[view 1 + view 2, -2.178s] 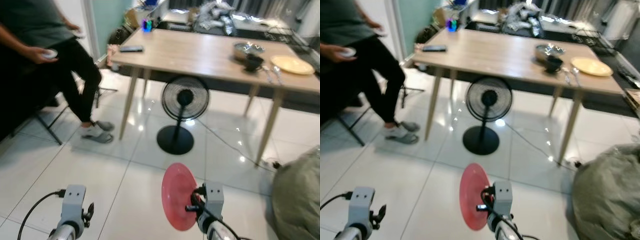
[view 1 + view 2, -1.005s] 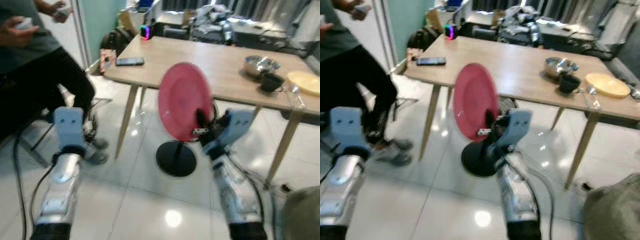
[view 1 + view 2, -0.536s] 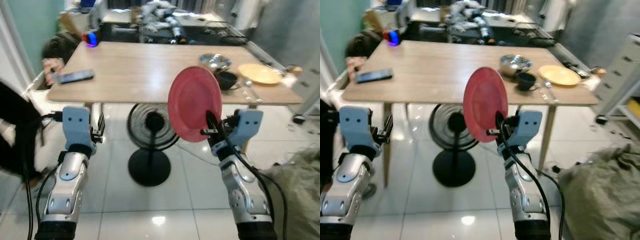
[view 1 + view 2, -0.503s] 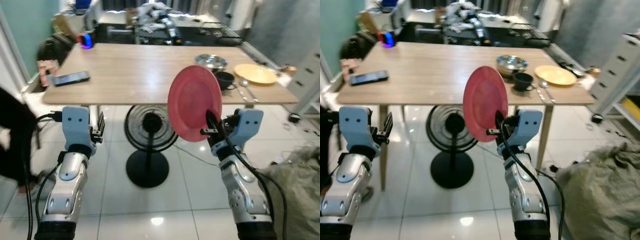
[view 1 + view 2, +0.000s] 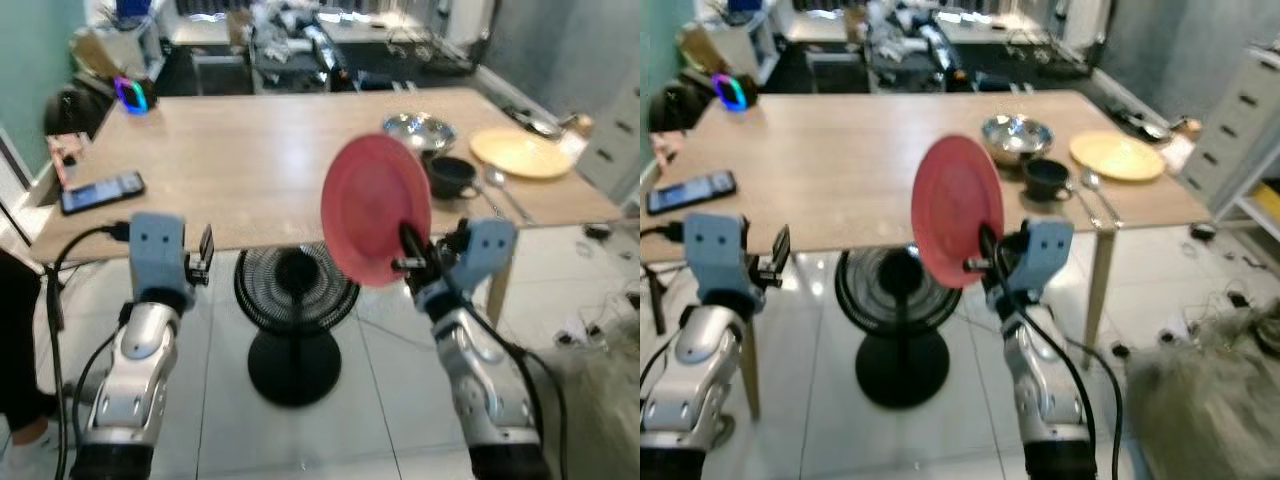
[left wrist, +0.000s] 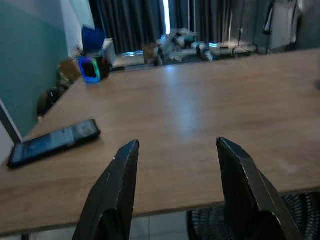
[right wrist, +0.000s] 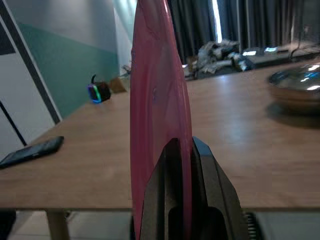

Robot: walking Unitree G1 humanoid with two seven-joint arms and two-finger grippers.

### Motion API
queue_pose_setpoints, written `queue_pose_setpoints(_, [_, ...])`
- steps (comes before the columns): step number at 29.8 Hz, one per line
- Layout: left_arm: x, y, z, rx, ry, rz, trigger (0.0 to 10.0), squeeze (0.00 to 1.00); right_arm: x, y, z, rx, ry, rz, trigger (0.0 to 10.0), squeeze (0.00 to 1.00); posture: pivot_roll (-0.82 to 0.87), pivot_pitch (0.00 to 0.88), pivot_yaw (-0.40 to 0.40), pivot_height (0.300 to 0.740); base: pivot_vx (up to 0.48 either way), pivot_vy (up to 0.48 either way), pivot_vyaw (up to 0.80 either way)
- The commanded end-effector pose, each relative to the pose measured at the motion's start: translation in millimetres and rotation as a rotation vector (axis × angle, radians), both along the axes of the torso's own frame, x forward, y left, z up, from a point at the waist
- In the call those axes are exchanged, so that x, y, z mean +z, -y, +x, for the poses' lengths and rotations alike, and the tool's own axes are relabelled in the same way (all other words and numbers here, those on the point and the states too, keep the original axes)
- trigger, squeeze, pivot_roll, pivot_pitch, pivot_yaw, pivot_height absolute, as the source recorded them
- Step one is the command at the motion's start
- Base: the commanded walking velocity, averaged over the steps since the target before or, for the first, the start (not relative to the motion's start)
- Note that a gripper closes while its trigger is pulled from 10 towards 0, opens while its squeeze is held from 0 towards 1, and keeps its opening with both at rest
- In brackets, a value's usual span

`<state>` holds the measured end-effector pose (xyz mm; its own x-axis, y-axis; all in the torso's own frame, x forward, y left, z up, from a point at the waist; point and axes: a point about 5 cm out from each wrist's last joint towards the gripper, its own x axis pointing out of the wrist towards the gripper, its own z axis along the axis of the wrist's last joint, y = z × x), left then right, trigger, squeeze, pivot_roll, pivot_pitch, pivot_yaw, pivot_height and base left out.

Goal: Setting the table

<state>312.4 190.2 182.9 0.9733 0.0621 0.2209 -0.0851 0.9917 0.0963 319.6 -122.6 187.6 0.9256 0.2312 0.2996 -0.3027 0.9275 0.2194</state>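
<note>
Pink plate (image 5: 374, 211) upright, clamped in right pincer (image 5: 407, 252), left pincer (image 6: 176, 175) wide.

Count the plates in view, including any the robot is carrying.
2. A pink plate is held upright in the right gripper, in front of the table's near edge. A yellow plate lies flat at the table's far right end.

A wooden table (image 5: 260, 170) is standing ahead of both grippers. Lying on it are a phone (image 5: 101, 192) and a glowing ring gadget (image 5: 131, 95) beyond the left gripper, and a metal bowl (image 5: 418, 128), black cup (image 5: 452, 176), spoons (image 5: 503, 192) and yellow plate (image 5: 520, 152) past the right gripper.
</note>
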Motion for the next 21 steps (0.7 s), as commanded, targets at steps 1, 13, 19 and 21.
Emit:
queue_pose_setpoints(1, [-2.3,0.0,-0.7,0.002,-0.016,0.007,10.0,0.0,0.0,-2.0,-1.1,0.017,-0.002,-0.003,10.0,0.0,0.03,0.0,0.061,0.74,0.48,0.0,0.0])
queue_pose_setpoints(13, [-2.2,0.7,-0.9,-0.003,-0.019,0.011,10.0,0.0,-0.4,-1.9,-1.9,0.019,-0.006,-0.002,10.0,0.0,0.03,0.0,0.061,0.74,0.48,0.0,0.0])
queue_pose_setpoints(19, [-1.2,1.7,-0.6,-0.008,-0.018,0.013,10.0,0.0,-0.3,-1.0,-2.2,0.018,-0.011,0.01,10.0,0.0,0.03,0.0,0.066,0.74,0.48,0.0,0.0])
queue_pose_setpoints(21, [-1.3,3.0,-0.6,-0.017,-0.022,0.016,10.0,0.0,-0.5,-0.9,-2.7,0.023,-0.014,0.01,10.0,0.0,0.02,0.0,0.066,0.74,0.435,0.0,0.0])
